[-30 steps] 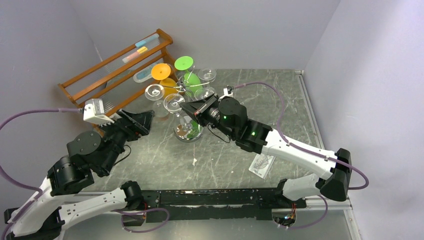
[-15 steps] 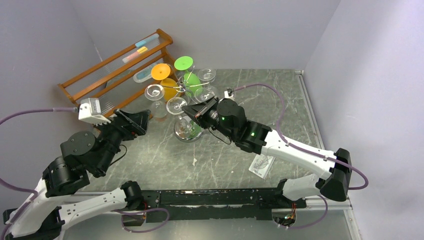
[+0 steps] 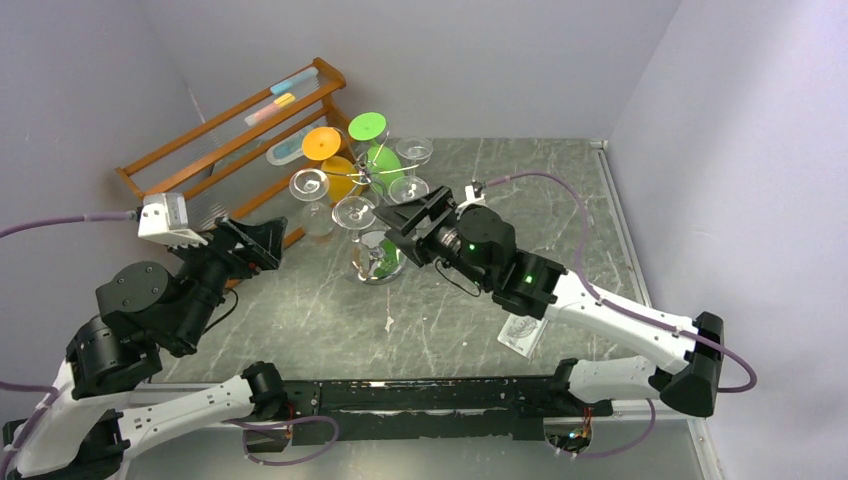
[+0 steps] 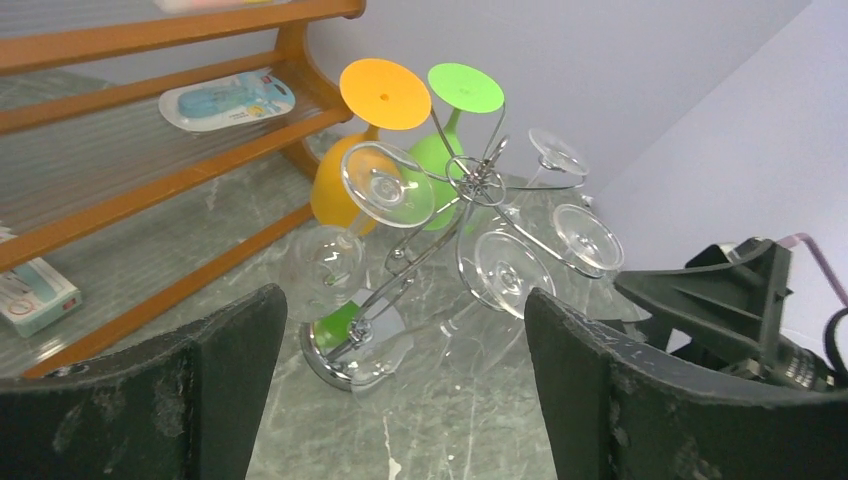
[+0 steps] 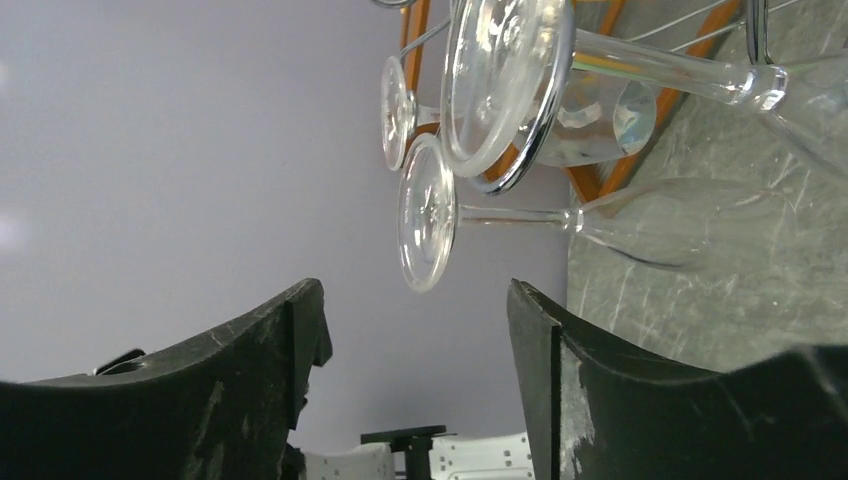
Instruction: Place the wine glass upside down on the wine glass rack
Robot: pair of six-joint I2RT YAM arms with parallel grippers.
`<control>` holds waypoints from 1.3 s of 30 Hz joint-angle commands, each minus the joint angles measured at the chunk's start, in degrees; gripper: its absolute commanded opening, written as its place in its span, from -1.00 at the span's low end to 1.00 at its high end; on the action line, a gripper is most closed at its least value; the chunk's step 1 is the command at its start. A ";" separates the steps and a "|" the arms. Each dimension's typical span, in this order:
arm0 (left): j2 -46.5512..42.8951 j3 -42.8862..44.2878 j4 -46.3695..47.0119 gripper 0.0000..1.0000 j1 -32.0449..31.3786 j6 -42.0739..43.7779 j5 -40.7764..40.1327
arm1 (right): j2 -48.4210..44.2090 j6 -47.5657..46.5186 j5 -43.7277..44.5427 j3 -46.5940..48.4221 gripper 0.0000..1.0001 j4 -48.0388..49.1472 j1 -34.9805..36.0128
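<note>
On near arm of wine glass rack (image 3: pixel 372 268) | wine glass (image 3: pixel 352 211) hanging foot-up, clear bowl hard to make out against chrome | right gripper (image 3: pixel 395 216) parted, empty, just beside | left gripper (image 3: pixel 270 243) wide, empty, well apart

**Three views, one overhead and two from the wrists, all meeting at the wine glass rack (image 3: pixel 372 215).**

The top external camera sits high behind the arm bases. It looks down and forward over the whole table (image 3: pixel 440 320), from far enough to take in both arms, the left gripper (image 3: pixel 272 243), the right gripper (image 3: pixel 385 227) and the walls behind. The left wrist camera looks low across the table between its own fingers (image 4: pixel 130 390). It faces the rack, with the wooden shelf rack (image 4: pixel 180 27) on its left and the right gripper at its right edge. The right wrist camera is rolled sideways, so the table runs up its right side. It sits very near the foot of a wine glass (image 5: pixel 500 80) hanging on the rack.
</note>
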 commanded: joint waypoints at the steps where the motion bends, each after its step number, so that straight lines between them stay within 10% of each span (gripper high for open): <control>1: 0.78 3.20 -4.25 0.86 -0.02 2.41 -2.45 | -3.81 -4.74 -2.71 -2.81 0.49 1.21 -0.36; 10: 0.69 11.86 -13.53 0.93 -0.02 4.82 -4.04 | -16.63 -25.80 -5.72 -11.50 0.75 -6.34 -0.35; 19: -2.32 19.58 -14.93 0.93 -0.02 13.44 -1.09 | -24.53 -45.88 22.22 -1.94 1.00 -33.50 -0.34; 27: -1.67 21.88 -16.63 0.93 -0.02 14.68 -2.99 | -28.59 -51.79 40.56 8.30 1.00 -41.16 -0.37; 39: -3.06 22.17 -16.08 0.93 -0.02 14.53 -1.55 | -33.06 -54.72 40.00 9.63 1.00 -39.71 -0.35</control>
